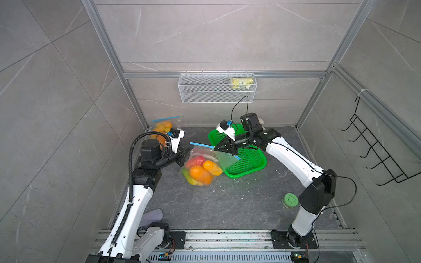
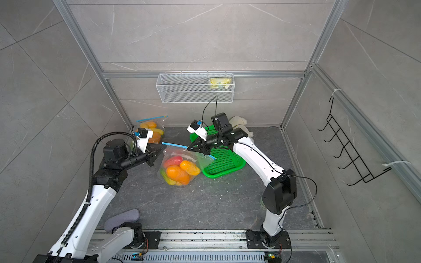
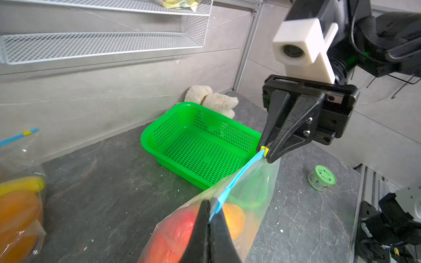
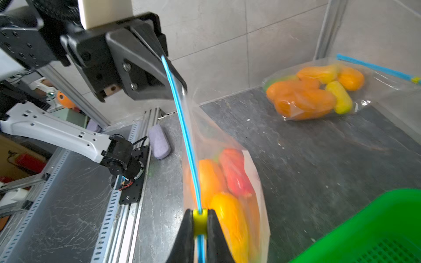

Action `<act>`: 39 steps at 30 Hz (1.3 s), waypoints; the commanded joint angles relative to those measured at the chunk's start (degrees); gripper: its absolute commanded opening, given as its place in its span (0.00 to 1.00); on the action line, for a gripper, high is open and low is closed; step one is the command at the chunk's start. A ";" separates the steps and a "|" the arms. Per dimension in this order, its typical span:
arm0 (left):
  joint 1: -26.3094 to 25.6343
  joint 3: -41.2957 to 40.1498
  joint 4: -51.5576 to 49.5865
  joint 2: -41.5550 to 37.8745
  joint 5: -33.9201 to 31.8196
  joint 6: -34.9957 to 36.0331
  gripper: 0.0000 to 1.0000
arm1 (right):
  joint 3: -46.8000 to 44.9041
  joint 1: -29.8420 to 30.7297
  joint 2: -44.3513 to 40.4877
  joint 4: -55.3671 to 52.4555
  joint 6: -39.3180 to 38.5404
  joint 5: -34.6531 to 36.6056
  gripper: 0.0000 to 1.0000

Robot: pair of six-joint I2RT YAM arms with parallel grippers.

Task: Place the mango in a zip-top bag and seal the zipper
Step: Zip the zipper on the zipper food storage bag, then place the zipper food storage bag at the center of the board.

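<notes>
Right jaws clamp the yellow plastic slider (image 4: 200, 222); left jaws pinch the blue zipper track (image 3: 242, 174) at its opposite end, tensioning it for sealing; the orange mango (image 1: 200, 174) lies inside the clear plastic zip-top bag (image 1: 206, 152).

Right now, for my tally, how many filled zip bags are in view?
2. One bag is held: left gripper pinches its zip strip, right gripper its slider. The other bag sits by the back wall. None looks hidden.
</notes>
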 commanded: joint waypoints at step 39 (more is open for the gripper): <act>4.64 14.98 7.72 27.70 -34.17 -14.13 0.19 | -30.81 -8.33 -22.66 32.16 32.10 29.74 1.00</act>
